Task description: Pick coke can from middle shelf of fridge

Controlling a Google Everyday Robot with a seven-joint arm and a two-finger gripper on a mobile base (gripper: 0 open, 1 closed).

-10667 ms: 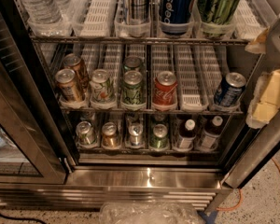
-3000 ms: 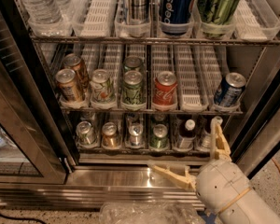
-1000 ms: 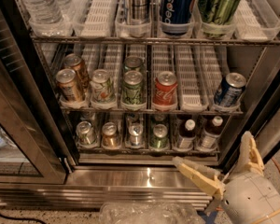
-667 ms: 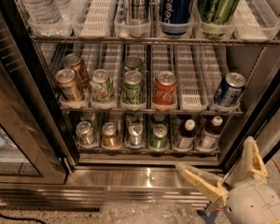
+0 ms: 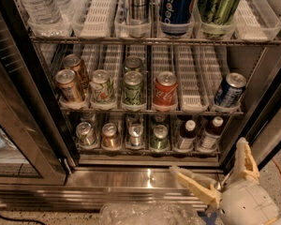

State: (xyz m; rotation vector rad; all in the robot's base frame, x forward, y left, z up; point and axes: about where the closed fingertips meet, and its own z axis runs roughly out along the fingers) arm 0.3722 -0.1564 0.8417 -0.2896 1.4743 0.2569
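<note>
My end effector (image 5: pixel 208 156) sits low at the right, in front of the fridge (image 5: pixel 131 181) base, its two fingers spread wide apart and holding nothing. The coke can (image 5: pixel 165 91) stands upright at the front of the middle shelf (image 5: pixel 193 78), long axis vertical, silver top up, white script running across it. A green can (image 5: pixel 132 88) stands just beside it; a blue can (image 5: pixel 229 90) stands well apart.

gripper (image 5: pixel 210 157) low right, fingers apart, body cut by bottom edge | Pepsi can (image 5: pixel 177 7) top cropped
</note>
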